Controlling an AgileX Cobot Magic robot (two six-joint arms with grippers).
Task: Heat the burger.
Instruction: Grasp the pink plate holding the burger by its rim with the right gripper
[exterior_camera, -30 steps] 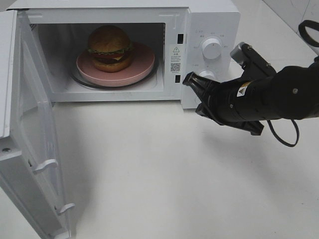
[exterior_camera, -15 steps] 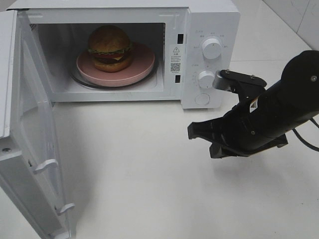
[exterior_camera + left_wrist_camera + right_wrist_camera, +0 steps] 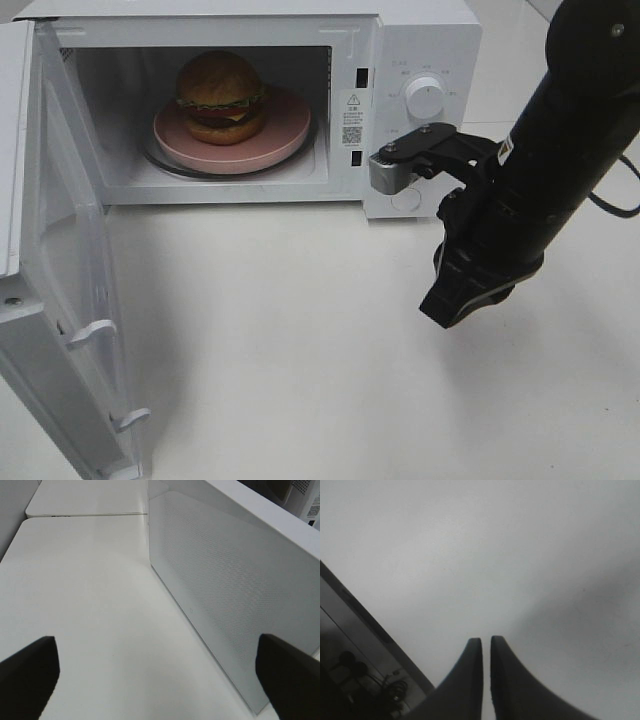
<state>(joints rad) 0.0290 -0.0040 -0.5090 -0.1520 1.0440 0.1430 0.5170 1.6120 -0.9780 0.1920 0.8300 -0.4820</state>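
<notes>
- One burger [image 3: 221,95] sits on one pink plate [image 3: 285,130], toward the plate's 9 o'clock side, inside one microwave [image 3: 420,30] at 11 o'clock on the desk [image 3: 300,350].
- One door [image 3: 50,300] stands open at 8 o'clock.
- One knob [image 3: 425,97] shows on the microwave's front.
- The right gripper [image 3: 450,305], at 4 o'clock, points down over the desk, its fingers almost together and empty.
- The left gripper [image 3: 160,680] has its fingers wide apart and empty, near the door.
</notes>
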